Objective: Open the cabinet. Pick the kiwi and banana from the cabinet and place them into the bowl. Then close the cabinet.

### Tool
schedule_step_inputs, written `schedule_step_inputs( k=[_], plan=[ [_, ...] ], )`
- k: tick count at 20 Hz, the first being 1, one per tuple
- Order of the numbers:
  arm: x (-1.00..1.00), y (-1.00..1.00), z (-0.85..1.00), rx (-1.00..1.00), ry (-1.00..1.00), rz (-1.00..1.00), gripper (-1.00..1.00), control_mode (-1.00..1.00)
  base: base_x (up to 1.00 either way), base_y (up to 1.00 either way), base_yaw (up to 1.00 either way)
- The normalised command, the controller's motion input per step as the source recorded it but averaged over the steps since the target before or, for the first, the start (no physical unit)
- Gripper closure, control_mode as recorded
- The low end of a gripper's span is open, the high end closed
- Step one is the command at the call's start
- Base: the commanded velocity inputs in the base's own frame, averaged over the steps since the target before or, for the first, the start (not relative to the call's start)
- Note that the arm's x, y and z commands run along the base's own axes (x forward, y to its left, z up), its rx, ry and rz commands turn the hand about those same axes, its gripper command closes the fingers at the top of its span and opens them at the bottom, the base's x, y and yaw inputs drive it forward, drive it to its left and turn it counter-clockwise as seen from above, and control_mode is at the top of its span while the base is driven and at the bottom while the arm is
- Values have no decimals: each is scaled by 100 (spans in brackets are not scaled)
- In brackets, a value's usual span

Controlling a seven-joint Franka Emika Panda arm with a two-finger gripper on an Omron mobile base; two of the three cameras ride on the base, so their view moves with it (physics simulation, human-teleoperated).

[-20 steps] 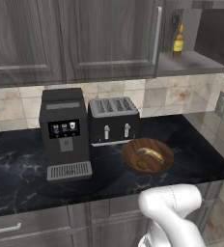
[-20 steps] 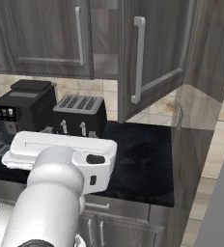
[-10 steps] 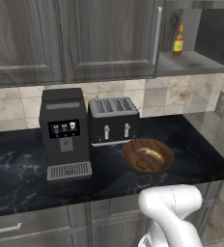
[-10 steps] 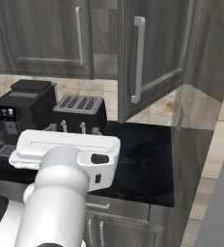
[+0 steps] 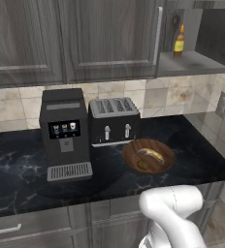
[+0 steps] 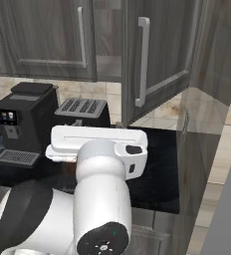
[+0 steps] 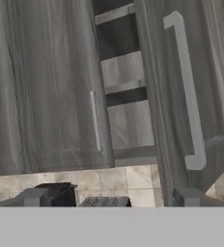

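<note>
Right now your pincer (image 7: 109, 198) is spread wide, gripping nothing; its two dark fingertips (image 7: 36, 197) show at the bottom of the hand view, pointed up at the cabinet (image 5: 109, 38). You have two cabinet doors — the left one shut, the right door (image 6: 160, 55) swung open, its silver bar handle (image 7: 189, 91) facing the hand camera. One bowl (image 5: 148, 156) sits on the black marble table (image 5: 17, 169), just in front of the one toaster (image 5: 113, 121) and right of the one coffee machine (image 5: 65, 133). In it you can see one banana (image 5: 151, 155) and beside it a small brown kiwi (image 5: 142, 165) — both off the shelf. One amber bottle (image 5: 179, 41) stands on the grey cabinet shelf (image 5: 189, 62).
</note>
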Motion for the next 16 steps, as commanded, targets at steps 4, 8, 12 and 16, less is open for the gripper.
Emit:
schedule_step_inputs(
  k=[4,8,12,16],
  plan=[
    [62,-46,0,2,-2,12,-100,-100,0,0,0],
    [91,-31,-7,3,-2,12,-100,-100,0,0,0],
    [100,-9,-14,3,0,11,-100,-100,0,0,0],
    [100,0,-11,3,0,10,-100,-100,0,0,0]
  ],
)
